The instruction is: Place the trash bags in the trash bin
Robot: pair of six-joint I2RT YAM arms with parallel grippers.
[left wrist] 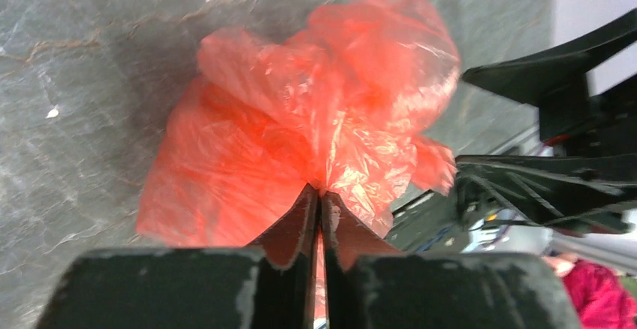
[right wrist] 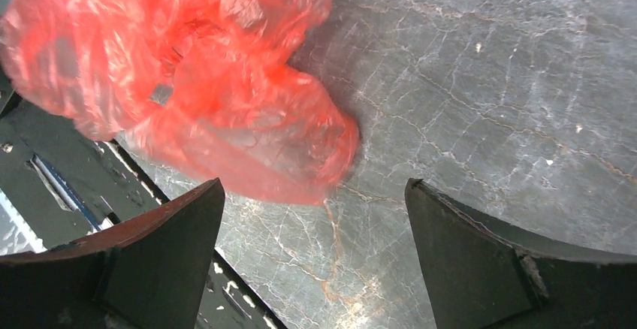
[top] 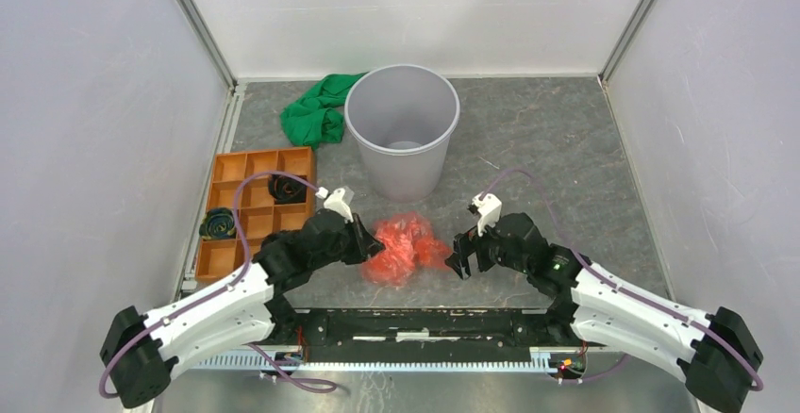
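Left gripper (left wrist: 321, 194): jaws pinched almost together on a gathered fold of the trash bag (left wrist: 315, 111), with red film squeezed between them at the lower centre of the left wrist view.
Right gripper (right wrist: 314, 194): jaws spread wide with nothing between them; the bag lies just ahead, toward the upper left of its view.
Bag position: a crumpled heap on the table (top: 547, 149) at the centre of the top view, between the two grippers.
Trash bin (top: 406, 163): upright and open-mouthed at the upper centre of the top view, near the bag but seemingly not touching it.
Handling: probably very light, limp and glossy-slick; it should sag and trail from a single pinch.
Where to hold: a bunched fold several layers thick, not a single sheet, which could slide out or tear.
Second hold: the loose lobe facing the right gripper looks like the best spot.
Risk: trailing folds may drape over the rim.
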